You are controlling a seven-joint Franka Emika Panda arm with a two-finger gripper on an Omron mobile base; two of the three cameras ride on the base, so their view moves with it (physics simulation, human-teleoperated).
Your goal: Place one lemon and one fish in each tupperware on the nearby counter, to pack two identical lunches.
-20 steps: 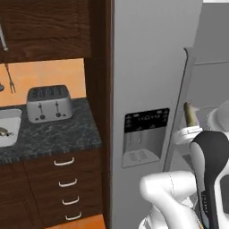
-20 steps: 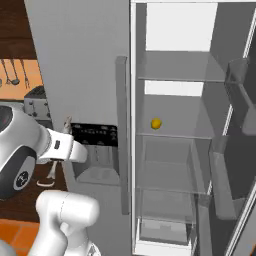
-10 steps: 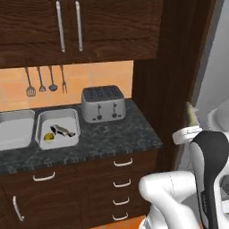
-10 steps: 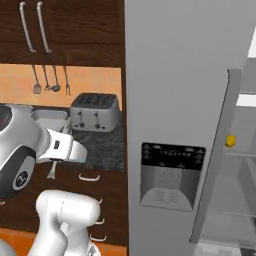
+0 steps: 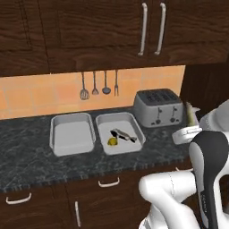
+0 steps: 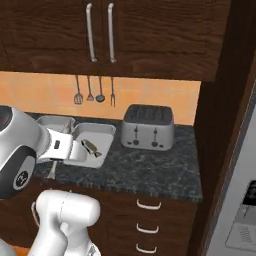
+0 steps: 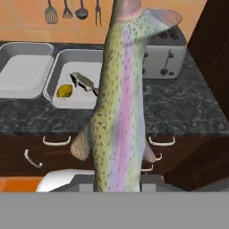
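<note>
- I count two tupperware trays side by side on the desk (image 5: 27,174): the left tray (image 5: 72,135) is bare inside, the right tray (image 5: 120,133) holds one lemon (image 5: 112,141) and one fish (image 5: 123,135) lying just beside each other.
- I count two fish in all: the second fish (image 7: 121,103) stands upright straight out of the jaws (image 7: 118,181), tail fin up; in the left base view its tip (image 5: 191,115) pokes up above the wrist.
- One toaster (image 5: 158,107) sits beyond the jaws, right of the trays; four utensils (image 5: 99,84) hang on the wall above the trays.
- Against half a second ago, the whole picture has slid sideways: the camera has moved, the trays now sit nearer the middle of the left base view, and the fridge has almost left the right base view.
- The jaws are clenched on the second fish, held short of the desk edge, level with the drawers, trays ahead and to the left.
- The arm is folded close to the base, forearm level, wrist pointing at the desk.
</note>
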